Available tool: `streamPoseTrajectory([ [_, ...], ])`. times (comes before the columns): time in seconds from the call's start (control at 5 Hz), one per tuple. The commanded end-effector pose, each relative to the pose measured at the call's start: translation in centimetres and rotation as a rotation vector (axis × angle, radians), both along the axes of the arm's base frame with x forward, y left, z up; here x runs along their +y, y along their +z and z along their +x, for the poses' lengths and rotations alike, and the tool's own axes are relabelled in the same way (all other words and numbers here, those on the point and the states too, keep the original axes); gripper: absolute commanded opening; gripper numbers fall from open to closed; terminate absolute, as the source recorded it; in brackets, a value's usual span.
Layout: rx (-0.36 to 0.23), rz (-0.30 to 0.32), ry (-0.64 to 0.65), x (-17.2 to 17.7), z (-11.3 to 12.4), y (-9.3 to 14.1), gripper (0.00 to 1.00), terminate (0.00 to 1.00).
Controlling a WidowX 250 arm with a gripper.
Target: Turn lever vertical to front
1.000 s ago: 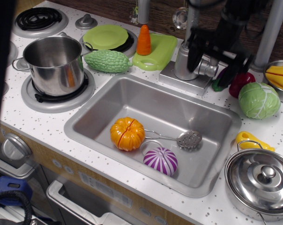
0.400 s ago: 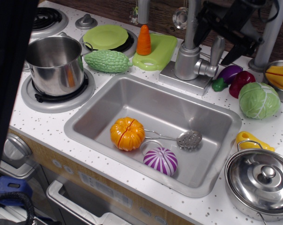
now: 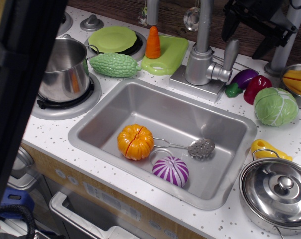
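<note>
The lever (image 3: 230, 54) is a flat silver paddle on a stubby cylinder at the right side of the grey faucet body (image 3: 199, 67). It stands upright, tilted slightly to the right. My black gripper (image 3: 246, 34) hangs above and to the right of the lever, apart from it, against the wooden back wall. Its jaws are spread and hold nothing. The thin spout pipe (image 3: 205, 22) rises from the faucet body.
The sink (image 3: 140, 97) holds an orange pumpkin (image 3: 135, 142), a purple onion (image 3: 171, 171) and a slotted spoon (image 3: 200, 147). An eggplant (image 3: 241, 79), a red pepper (image 3: 257, 87) and a cabbage (image 3: 275, 106) lie right of the faucet. A dark arm part (image 3: 21, 99) blocks the left side.
The gripper moved away from the lever and rose up and to the right. The lever now stands upright. The dark arm part at the left has spread further into view.
</note>
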State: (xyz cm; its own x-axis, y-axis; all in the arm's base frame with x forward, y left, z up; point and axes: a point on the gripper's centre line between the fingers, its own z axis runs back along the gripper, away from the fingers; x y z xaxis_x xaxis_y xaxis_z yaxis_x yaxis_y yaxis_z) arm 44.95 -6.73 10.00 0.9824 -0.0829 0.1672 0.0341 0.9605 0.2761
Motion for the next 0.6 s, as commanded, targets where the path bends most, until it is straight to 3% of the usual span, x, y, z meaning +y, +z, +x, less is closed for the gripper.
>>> streamPoseTrajectory([
  [0.0, -0.076, -0.004, 0.011, 0.68, 1.24, 1.58, 0.0, 0.0],
  [0.4, -0.08, 0.007, 0.053, 0.41, 0.62, 1.23, 0.0, 0.0],
])
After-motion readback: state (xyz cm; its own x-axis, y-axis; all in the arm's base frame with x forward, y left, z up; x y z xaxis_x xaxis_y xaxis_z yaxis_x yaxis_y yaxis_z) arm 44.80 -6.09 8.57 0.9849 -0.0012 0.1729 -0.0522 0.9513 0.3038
